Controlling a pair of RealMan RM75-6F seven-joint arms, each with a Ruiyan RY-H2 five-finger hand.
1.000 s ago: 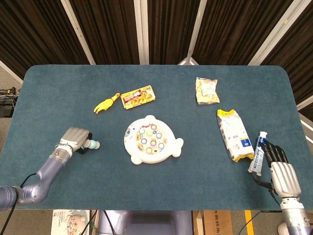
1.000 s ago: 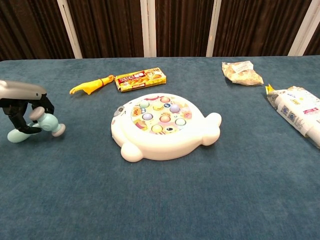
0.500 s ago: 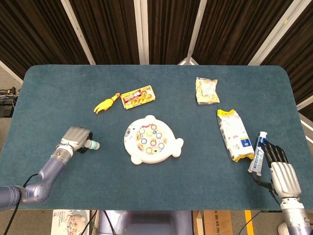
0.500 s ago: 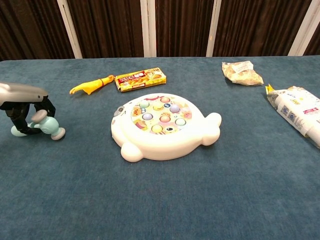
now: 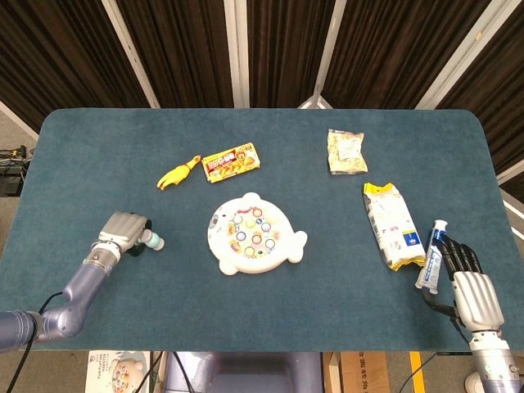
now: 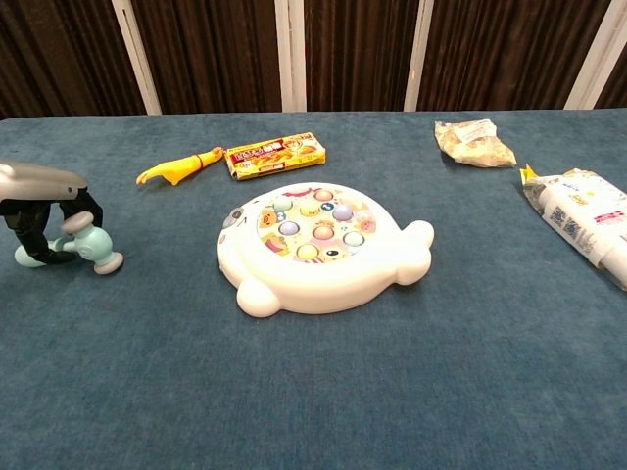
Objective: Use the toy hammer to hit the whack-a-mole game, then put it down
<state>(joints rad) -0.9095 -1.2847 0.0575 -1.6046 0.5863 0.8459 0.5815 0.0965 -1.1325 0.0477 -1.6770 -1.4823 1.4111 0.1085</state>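
Nothing in either view tells me whether the whack-a-mole game (image 6: 318, 247) at mid-table has been hit yet; I judge the strike is ahead. Its round tray holds coloured mole buttons, all seated. My left hand (image 5: 123, 232) curls its fingers around the toy hammer (image 6: 86, 247), low at the table's left, well apart from the game. My right hand (image 5: 473, 282) is raised with fingers spread, holding a toothpaste tube, I think.

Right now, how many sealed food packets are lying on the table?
3. A flat orange box lies behind the whack-a-mole game, a small crinkled bag sits far right of it, and a long yellow-white pack lies nearer, by the right hand. None looks hidden.
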